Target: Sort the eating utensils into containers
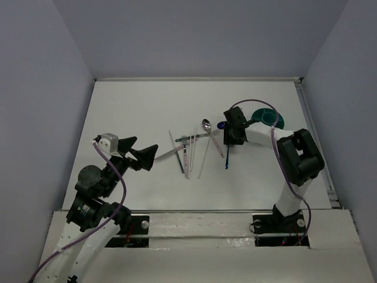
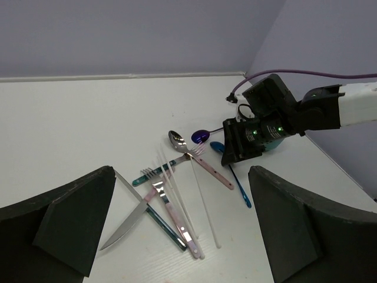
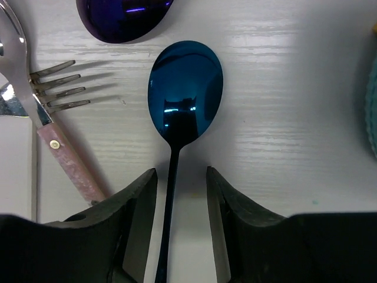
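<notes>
My right gripper straddles the handle of the dark blue spoon. Its jaws are narrow but not pinching, with bare table showing on either side. The spoon's bowl lies mid-frame and the teal cup sits at the right edge. My left gripper gapes wide, holding nothing; the utensil pile lies lower-middle in its view.
</notes>
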Controlling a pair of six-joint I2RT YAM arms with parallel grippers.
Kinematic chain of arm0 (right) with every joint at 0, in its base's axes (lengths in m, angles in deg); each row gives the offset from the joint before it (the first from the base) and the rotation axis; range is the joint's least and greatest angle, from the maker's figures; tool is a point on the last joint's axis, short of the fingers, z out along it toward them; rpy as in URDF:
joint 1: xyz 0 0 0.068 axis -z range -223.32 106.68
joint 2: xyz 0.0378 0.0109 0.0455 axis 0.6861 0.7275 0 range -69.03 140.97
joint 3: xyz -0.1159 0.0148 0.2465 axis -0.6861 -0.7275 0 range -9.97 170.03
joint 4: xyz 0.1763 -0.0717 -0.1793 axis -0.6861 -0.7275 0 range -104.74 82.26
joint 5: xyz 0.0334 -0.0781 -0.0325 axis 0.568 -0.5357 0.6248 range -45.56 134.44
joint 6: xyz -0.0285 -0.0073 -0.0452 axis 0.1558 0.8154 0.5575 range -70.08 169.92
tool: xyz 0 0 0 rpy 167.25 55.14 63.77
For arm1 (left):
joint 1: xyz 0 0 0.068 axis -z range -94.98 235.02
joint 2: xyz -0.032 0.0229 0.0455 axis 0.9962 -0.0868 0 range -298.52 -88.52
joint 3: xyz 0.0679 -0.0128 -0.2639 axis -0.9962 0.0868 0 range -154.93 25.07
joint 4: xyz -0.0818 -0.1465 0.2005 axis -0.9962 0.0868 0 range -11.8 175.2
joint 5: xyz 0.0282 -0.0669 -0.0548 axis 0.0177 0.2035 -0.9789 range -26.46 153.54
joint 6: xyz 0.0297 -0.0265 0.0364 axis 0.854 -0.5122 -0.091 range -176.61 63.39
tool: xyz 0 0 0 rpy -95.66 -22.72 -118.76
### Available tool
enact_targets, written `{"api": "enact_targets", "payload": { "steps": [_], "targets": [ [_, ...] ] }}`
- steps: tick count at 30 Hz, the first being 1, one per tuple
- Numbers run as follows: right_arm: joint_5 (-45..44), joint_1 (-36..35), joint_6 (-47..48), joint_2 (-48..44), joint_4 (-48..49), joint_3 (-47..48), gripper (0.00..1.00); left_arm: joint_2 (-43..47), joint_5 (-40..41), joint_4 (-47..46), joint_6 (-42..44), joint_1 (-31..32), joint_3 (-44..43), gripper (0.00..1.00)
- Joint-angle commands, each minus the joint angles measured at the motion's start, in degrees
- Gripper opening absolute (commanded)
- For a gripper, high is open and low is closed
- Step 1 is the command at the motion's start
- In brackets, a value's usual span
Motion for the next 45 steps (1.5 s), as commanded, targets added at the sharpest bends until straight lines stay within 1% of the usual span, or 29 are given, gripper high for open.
{"api": "enact_targets", "payload": {
  "steps": [1, 2, 3, 9, 11, 15, 18, 21, 24, 27, 29, 31, 32, 34, 35, 37, 40, 41, 45],
  "targets": [
    [0.85, 0.14, -0.16, 1.89, 2.76, 2.75, 0.41, -0.78, -0.93, -2.4, 0.46, -0.35, -2.33, 0.99],
    [0.85, 0.14, -0.15, 2.51, 2.85, 3.01, 0.37, -0.87, -1.02, -2.31, 0.46, -0.35, -2.41, 0.99],
    [0.76, 0.14, -0.07, 2.69, 3.2, 2.92, 0.35, -0.78, -1.02, -2.31, 0.46, -0.35, -2.33, 0.99],
    [-0.74, 0.14, 0.28, 3.04, 2.67, 2.92, 0.19, -1.13, -1.11, -2.49, 0.46, -0.35, -2.33, 0.99],
    [-1.52, 0.14, 0.37, 2.95, 2.24, 3.01, 0.11, -1.31, -1.2, -2.58, 0.46, -0.35, -2.33, 0.99],
    [-2.76, 0.14, 0.55, 0.59, 1.53, 2.13, 0.01, -1.4, -1.64, -2.66, 0.46, -0.35, -2.33, 0.99],
    [-3.29, 0.14, 0.37, -1.78, 0.92, 1.08, 0.0, -1.48, -2.08, -2.75, 0.46, -0.87, -2.33, 0.99],
    [-2.76, 0.14, 0.2, -7.05, 0.65, -0.33, 0.0, -1.4, -2.08, -2.67, 0.46, -0.87, -2.24, 0.99],
    [-2.32, 0.14, 0.37, -16.87, 1.44, -1.91, 0.0, -1.05, -2.08, -2.58, 0.38, -0.87, -2.24, 0.99],
    [-5.38, 0.14, 1.33, -22.78, 2.5, -2.26, 0.0, -0.87, -2.08, -2.58, 0.29, -0.87, -2.24, 0.99],
    [-9.76, 2.33, 2.48, -27.6, 3.72, -1.83, 0.0, -0.69, -1.99, -2.49, 0.29, -0.87, -2.24, 0.99],
    [-9.88, 5.57, 3.1, -29.99, 6.36, -1.74, 0.0, -0.52, -2.08, -2.49, 0.29, -0.87, -2.15, 0.99],
    [-9.09, 9.15, 3.01, -31.66, 8.45, -1.65, 0.0, -0.34, -2.25, -2.49, 0.29, -0.87, -2.15, 0.99],
    [-9.7, 11.99, 3.01, -32.81, 11.19, -1.91, 0.0, -0.17, -2.43, -2.49, 0.29, -0.87, -2.15, 0.99],
    [-11.36, 14.09, 3.01, -32.91, 12.33, -1.65, 0.0, 0.01, -2.43, -2.49, 0.29, -0.87, -2.15, 0.99],
    [-14.17, 15.69, 4.15, -32.56, 15.23, -0.6, 0.0, 0.01, -2.6, -2.66, 0.29, -0.87, -2.15, 0.99],
    [-22.85, 17.89, 7.04, -30.19, 19.54, 0.46, 0.0, 0.27, -2.78, -2.66, 0.29, -0.87, -2.15, 0.99],
    [-24.1, 18.41, 7.84, -29.57, 23.29, 0.55, 0.0, 0.27, -3.04, -2.75, 0.29, -0.87, -2.15, 0.99],
    [-28.07, 22.71, 10.39, -26.5, 29.02, -0.59, 0.0, 0.36, -3.22, -2.93, 0.29, -0.87, -2.24, 0.99]
  ]
}}
